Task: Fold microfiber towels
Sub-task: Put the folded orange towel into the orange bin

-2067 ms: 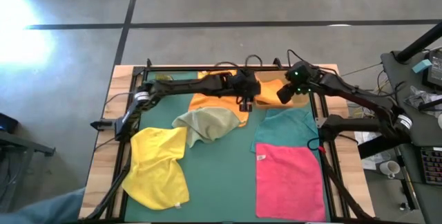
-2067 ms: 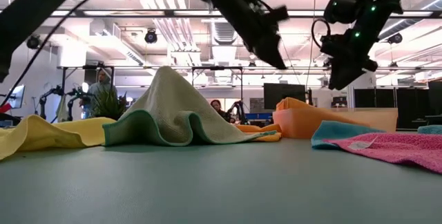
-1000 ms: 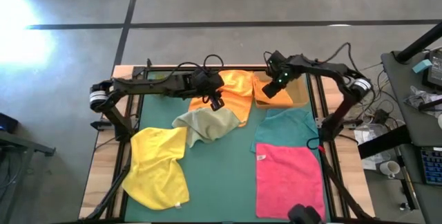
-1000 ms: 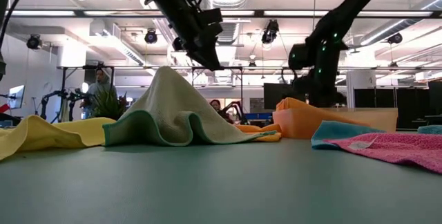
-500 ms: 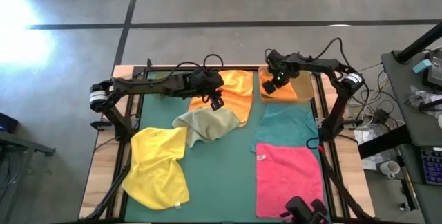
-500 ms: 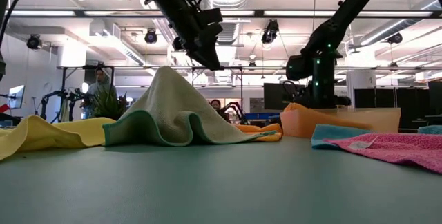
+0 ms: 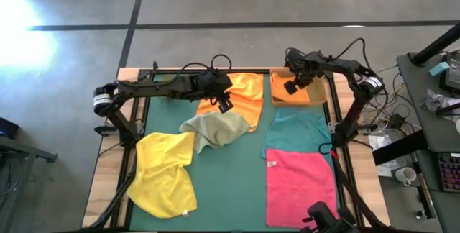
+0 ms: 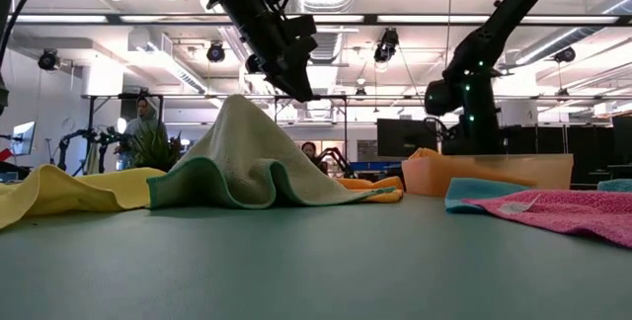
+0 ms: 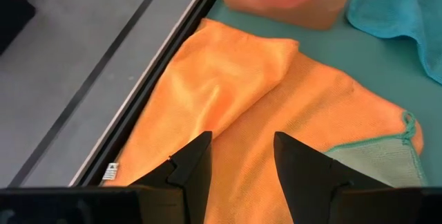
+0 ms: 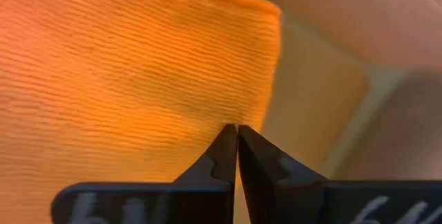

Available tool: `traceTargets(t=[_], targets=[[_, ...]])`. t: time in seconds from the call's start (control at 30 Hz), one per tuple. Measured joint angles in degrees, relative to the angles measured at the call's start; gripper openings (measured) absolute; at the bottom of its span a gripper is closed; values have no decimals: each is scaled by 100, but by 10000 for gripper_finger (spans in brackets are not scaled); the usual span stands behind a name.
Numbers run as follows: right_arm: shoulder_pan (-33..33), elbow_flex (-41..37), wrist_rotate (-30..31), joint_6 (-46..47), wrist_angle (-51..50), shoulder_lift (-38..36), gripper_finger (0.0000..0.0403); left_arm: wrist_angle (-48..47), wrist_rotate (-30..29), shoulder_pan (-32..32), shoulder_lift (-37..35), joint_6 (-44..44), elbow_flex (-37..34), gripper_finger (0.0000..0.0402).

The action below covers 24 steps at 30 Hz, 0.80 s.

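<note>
Starting from the left, the yellow towel [image 7: 164, 174] lies rumpled and unfolded, the olive green towel [image 7: 215, 129] sits bunched into a peak beside it, and the orange towel [image 7: 241, 98] spreads loosely at the far edge. The left gripper [image 9: 241, 160] hovers over this orange cloth, fingers parted and empty. Farther right, the teal towel [image 7: 298, 134] and pink towel [image 7: 300, 188] lie flat, unfolded. One folded orange towel [image 10: 117, 72] rests in the tan tray [image 7: 316, 98]; the right gripper [image 10: 236, 148] is pressed closed at its edge, seemingly pinching nothing. Five towels likely remain.
</note>
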Motion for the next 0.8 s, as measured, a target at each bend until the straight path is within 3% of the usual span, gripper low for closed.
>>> traceTargets(t=[0.17, 0.47, 0.63, 0.8], targets=[[22, 2, -711, -169, 330, -327, 8, 2, 0, -3, 2, 0, -2, 140], [17, -35, -999, -274, 330, 19, 8, 4, 0, 4, 2, 0, -4, 140], [17, -33, -961, -316, 364, 253, 8, 4, 0, 3, 2, 0, -4, 140], [12, -28, -142, -132, 262, 318, 8, 4, 0, 2, 2, -2, -4, 140]])
